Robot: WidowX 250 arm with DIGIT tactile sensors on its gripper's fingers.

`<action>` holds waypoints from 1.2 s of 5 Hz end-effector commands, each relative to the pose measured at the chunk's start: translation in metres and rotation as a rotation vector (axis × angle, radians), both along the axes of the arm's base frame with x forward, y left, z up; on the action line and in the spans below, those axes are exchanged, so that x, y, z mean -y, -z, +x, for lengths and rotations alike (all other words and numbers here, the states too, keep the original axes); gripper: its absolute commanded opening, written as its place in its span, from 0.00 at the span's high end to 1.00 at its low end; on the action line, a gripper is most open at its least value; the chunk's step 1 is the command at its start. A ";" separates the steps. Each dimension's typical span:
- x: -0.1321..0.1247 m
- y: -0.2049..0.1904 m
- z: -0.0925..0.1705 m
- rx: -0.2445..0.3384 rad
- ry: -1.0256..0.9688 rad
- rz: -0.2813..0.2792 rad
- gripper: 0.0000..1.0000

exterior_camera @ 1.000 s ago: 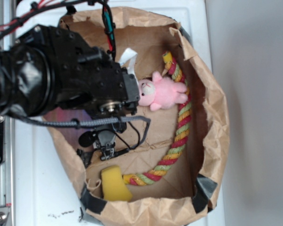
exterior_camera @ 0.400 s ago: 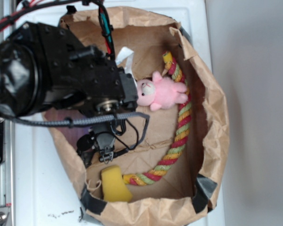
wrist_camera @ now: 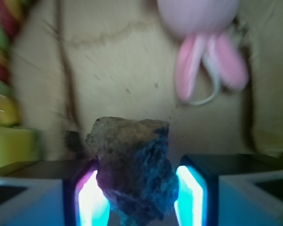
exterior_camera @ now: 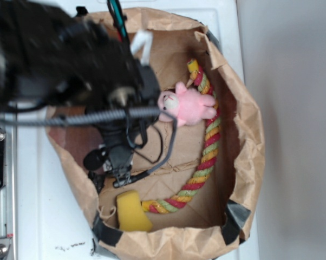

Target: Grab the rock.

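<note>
Inside a paper bag [exterior_camera: 244,135], the gripper [wrist_camera: 140,188] pinches a rough dark brown rock [wrist_camera: 132,165] by its lower sides, just below a pink plush bunny [wrist_camera: 202,42]; the rock looks hard, heavy and unlikely to slip.

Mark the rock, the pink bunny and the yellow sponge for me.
rock [wrist_camera: 132,169], wrist view: middle of the lump, between the pincer fingers.
pink bunny [exterior_camera: 189,105], exterior view: its body.
yellow sponge [exterior_camera: 131,211], exterior view: top face.
</note>
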State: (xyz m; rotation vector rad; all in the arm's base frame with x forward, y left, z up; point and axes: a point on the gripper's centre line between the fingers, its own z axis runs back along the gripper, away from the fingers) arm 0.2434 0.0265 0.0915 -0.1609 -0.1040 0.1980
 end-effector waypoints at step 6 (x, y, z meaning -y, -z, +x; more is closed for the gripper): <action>0.019 -0.130 0.020 0.161 0.141 0.346 1.00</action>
